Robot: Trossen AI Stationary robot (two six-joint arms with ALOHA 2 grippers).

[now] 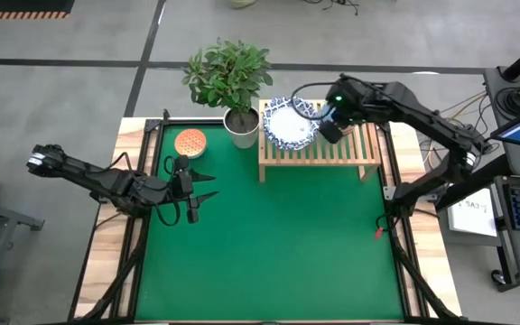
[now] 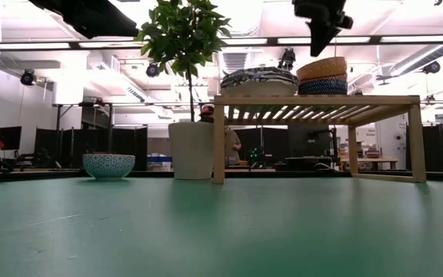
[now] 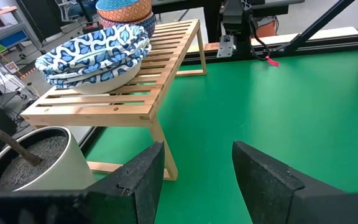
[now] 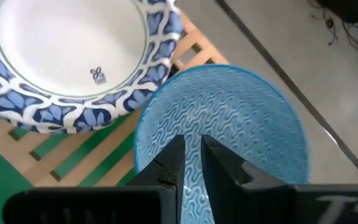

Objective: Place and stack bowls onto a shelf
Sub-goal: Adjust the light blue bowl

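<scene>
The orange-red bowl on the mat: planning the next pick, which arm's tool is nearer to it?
Left. The left tool is just in front of the orange-red bowl, over the mat. The right tool is far across, above the shelf.

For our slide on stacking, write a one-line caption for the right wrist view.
Right gripper over a light blue bowl beside the stacked white bowls on the wooden shelf.

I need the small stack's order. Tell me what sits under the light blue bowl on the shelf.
Under the light blue bowl the left wrist view shows a dark patterned bowl resting on the shelf. Whether anything lies inside that one is covered.
</scene>
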